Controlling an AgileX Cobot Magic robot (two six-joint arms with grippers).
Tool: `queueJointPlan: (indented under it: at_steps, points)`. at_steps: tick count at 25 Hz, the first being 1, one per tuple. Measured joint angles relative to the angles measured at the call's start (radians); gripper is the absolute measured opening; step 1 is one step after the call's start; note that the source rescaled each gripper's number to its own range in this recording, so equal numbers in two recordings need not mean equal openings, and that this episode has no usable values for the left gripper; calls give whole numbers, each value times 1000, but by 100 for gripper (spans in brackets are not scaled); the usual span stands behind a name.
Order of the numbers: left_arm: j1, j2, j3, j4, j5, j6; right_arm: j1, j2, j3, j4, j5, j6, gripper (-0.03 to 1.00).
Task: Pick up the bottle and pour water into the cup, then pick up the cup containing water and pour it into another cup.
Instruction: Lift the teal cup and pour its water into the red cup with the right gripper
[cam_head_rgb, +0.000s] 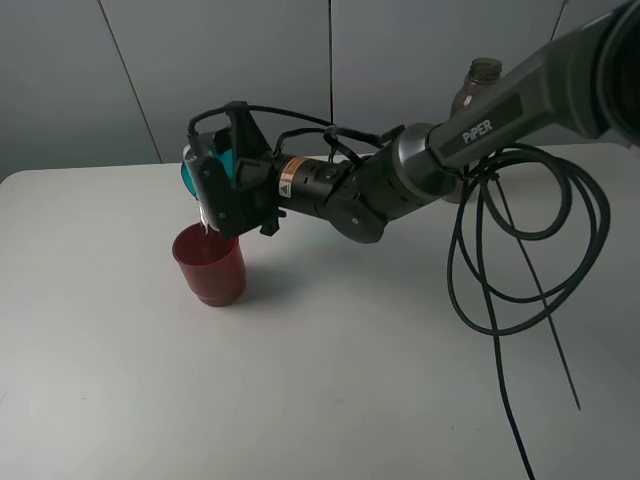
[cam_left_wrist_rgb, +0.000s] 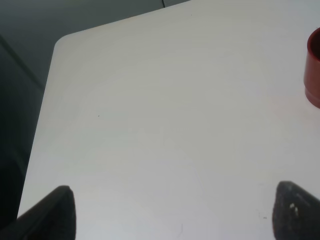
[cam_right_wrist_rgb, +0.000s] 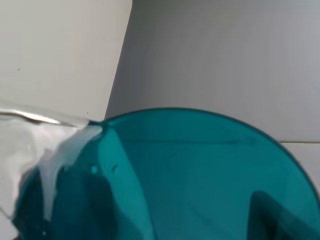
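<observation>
White table; right gripper clamped on teal cup, tipped sideways, mouth directly above red cup; left gripper parted, idle.

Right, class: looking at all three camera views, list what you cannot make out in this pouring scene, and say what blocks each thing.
- Bottle: exterior high view, only neck and shoulder show; the right arm covers the rest.
- Teal cup: exterior view, mostly behind the right claw; the right wrist view cuts off its base.
- Red cup: water level inside unreadable; the left wrist view shows only a sliver at the edge.
- Left claw: only its fingertips enter the frame.
</observation>
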Motion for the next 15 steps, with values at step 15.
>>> queueJointPlan:
  at_steps: [15]
  points:
    - [0,0,0,0,0,0,0,0,-3,-2,-37,-195,5]
